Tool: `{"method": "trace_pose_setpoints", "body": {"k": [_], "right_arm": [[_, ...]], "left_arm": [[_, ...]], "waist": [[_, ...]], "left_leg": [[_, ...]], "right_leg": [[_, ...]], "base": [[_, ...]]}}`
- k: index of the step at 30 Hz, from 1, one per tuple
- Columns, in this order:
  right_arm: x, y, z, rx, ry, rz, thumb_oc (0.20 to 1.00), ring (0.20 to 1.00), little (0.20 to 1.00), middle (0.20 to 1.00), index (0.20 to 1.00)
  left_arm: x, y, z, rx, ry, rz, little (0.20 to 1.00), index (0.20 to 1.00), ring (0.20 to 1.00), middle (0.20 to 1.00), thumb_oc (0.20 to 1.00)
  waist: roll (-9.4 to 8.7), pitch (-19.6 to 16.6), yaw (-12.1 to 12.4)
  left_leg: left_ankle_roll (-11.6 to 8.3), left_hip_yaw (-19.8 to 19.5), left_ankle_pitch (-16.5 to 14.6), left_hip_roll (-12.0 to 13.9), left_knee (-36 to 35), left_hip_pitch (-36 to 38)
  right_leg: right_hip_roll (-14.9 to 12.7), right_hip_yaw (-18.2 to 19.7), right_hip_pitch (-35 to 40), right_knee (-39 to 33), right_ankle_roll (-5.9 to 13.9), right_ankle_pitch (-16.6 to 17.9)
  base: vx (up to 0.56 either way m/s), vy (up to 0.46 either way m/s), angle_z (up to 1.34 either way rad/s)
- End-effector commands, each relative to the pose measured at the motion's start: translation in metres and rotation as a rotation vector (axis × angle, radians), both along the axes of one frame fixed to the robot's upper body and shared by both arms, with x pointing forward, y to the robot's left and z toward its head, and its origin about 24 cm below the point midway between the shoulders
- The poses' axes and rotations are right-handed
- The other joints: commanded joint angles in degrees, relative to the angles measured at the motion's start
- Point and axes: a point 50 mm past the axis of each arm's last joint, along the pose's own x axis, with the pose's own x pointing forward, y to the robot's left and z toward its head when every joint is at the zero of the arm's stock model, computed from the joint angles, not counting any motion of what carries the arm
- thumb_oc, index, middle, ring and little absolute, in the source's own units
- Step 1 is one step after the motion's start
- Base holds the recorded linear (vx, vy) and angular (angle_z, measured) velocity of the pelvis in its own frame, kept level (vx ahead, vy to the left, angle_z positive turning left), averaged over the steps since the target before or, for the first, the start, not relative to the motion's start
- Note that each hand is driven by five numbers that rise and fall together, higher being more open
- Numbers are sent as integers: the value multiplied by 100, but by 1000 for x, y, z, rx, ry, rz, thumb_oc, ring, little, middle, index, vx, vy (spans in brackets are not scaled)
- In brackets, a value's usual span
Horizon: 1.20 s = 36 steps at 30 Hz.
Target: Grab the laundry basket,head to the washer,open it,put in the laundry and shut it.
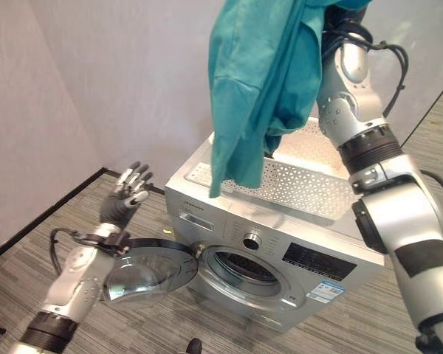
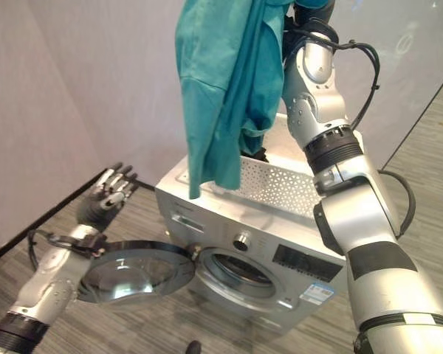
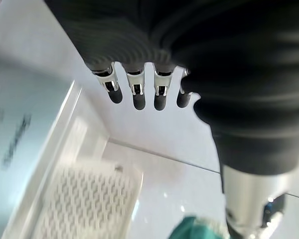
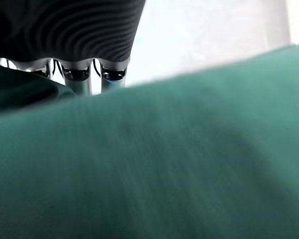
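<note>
**Teal garment lifted clear of the basket, washer door open**

The right hand (image 4: 79,74) was raised high above the silver front-loading washing machine (image 1: 266,251), carrying a soft teal cloth garment (image 1: 258,81) that hung in long folds down to the white perforated plastic laundry basket (image 1: 303,184) resting on the washer's top. Its fingers were buried in the cloth, clenched around it. The round glass washer door (image 1: 144,273) stood swung open to the robot's left, the drum opening bare. The left hand (image 1: 125,195) hovered beside the door, fingers straight and relaxed, holding nothing.

The garment looked light, limp and prone to snagging on the basket rim; bunching it near its middle would likely shorten the trailing hem before feeding it into the drum.
</note>
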Motion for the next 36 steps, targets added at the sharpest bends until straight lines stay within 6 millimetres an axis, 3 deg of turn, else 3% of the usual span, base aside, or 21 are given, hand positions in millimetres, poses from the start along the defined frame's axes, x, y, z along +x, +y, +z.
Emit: {"method": "trace_pose_setpoints", "body": {"k": [1, 2, 5, 8, 12, 21, 36], "right_arm": [[-24, 16, 61, 25, -201, 54, 200, 200, 200, 200, 200], [-22, 23, 58, 26, -189, 72, 200, 200, 200, 200, 200], [-22, 25, 58, 21, -187, 74, 200, 200, 200, 200, 200], [-26, 45, 55, -134, -209, 75, 200, 200, 200, 200, 200], [-36, 57, 51, -246, -268, 105, 200, 200, 200, 200, 200], [-40, 73, 45, -257, -281, 168, 200, 200, 200, 200, 200], [-46, 91, 33, -242, -282, 254, 200, 200, 200, 200, 200]], "left_arm": [[8, -7, 34, -56, -163, -16, 1000, 1000, 1000, 1000, 1000], [8, -21, 33, -63, -160, -62, 1000, 1000, 1000, 1000, 1000], [9, -26, 34, -68, -167, -78, 1000, 1000, 1000, 1000, 1000], [16, -49, 36, -104, -177, -122, 1000, 1000, 1000, 1000, 1000], [18, -56, 40, -124, -191, -126, 1000, 1000, 1000, 1000, 1000], [26, -73, 56, -156, -244, -143, 1000, 1000, 1000, 1000, 1000], [39, -99, 124, -268, -466, -125, 1000, 1000, 1000, 1000, 1000]], "waist": [[-433, -166, -134], [-447, -162, -182], [-451, -157, -199], [-496, -143, -319], [-520, -120, -442], [-537, -136, -608], [-646, -135, -767]], "left_leg": [[-38, 101, -737, -8, 80, 368], [-25, 112, -751, -1, 83, 383], [-22, 122, -759, 0, 83, 396], [-18, 160, -773, 24, 79, 418], [-13, 217, -776, 60, 68, 441], [-18, 344, -750, 117, 38, 462], [-80, 445, -760, 215, 14, 458]], "right_leg": [[-276, 97, 150, 9, 124, -265], [-271, 118, 149, 24, 117, -265], [-266, 129, 150, 31, 113, -265], [-249, 182, 124, 78, 105, -265], [-224, 248, 72, 143, 102, -283], [-190, 375, -34, 175, 90, -249], [-111, 452, -112, 191, 71, -241]], "base": [[0, 0, 0], [0, 0, 0], [7, -1, -1], [4, 0, -1], [11, -5, -5], [4, 2, -8], [3, -2, -4]]}}
